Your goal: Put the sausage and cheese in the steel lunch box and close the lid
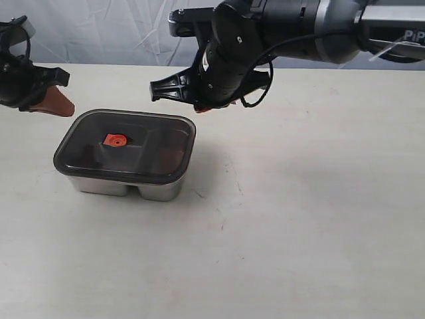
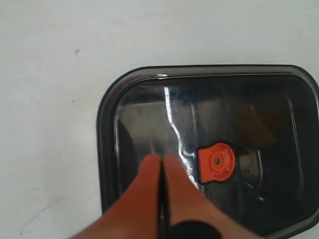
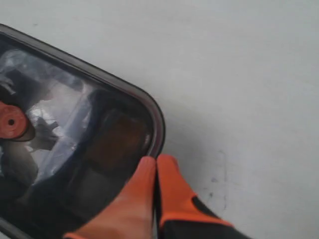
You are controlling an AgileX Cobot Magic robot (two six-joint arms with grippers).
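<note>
The steel lunch box [image 1: 126,186] stands left of centre on the table with the dark translucent lid [image 1: 153,136] lying on top, its orange valve [image 1: 114,140] showing. A dim brownish shape [image 3: 117,142] shows through the lid; the sausage and the cheese cannot be made out. My left gripper [image 1: 63,105] hovers up and left of the box, shut and empty, its orange fingers [image 2: 149,184] pressed together above the lid [image 2: 149,119]. My right gripper [image 1: 202,108] hangs above the box's far right corner, shut and empty, with its fingertips [image 3: 167,172] over the lid's rim [image 3: 158,124].
The pale table [image 1: 299,219] stretches to the right and front of the box. A wrinkled white backdrop [image 1: 99,30] closes off the far edge. The right arm's dark body [image 1: 265,33] reaches in from the upper right.
</note>
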